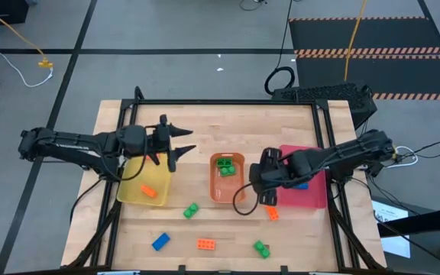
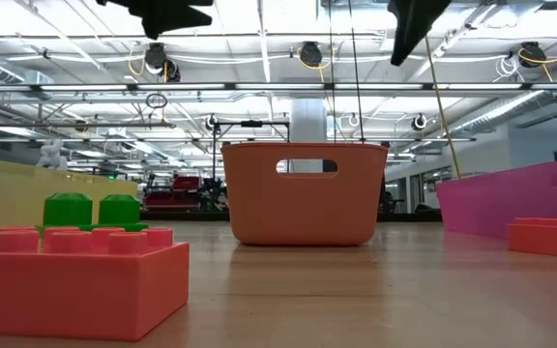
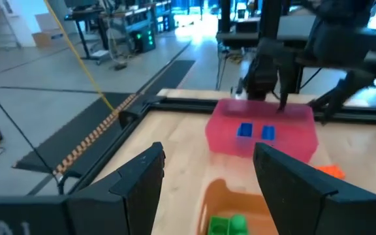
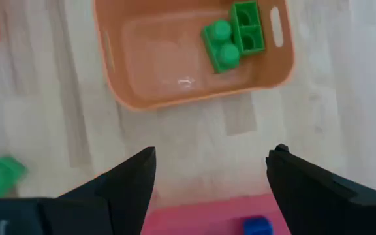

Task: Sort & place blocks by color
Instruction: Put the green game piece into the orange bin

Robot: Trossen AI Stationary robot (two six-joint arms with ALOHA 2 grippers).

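Loose blocks lie on the near part of the table: a green one (image 1: 191, 210), a blue one (image 1: 160, 241), an orange one (image 1: 206, 244), a second green one (image 1: 261, 248) and an orange one (image 1: 271, 213). Two orange blocks lie in the yellow tray (image 1: 132, 191). Green blocks (image 4: 230, 36) sit in the orange tray (image 1: 216, 191), and two blue blocks (image 3: 245, 130) in the pink tray (image 1: 315, 195). My left gripper (image 1: 186, 143) hangs open and empty above the yellow tray's far right corner. My right gripper (image 1: 253, 179) is open and empty, raised between the orange and pink trays.
The three trays stand in a row across the table's middle. A dark frame rail (image 1: 228, 101) runs along the far edge and down both sides. Bare wood lies between the trays and the near edge, around the loose blocks.
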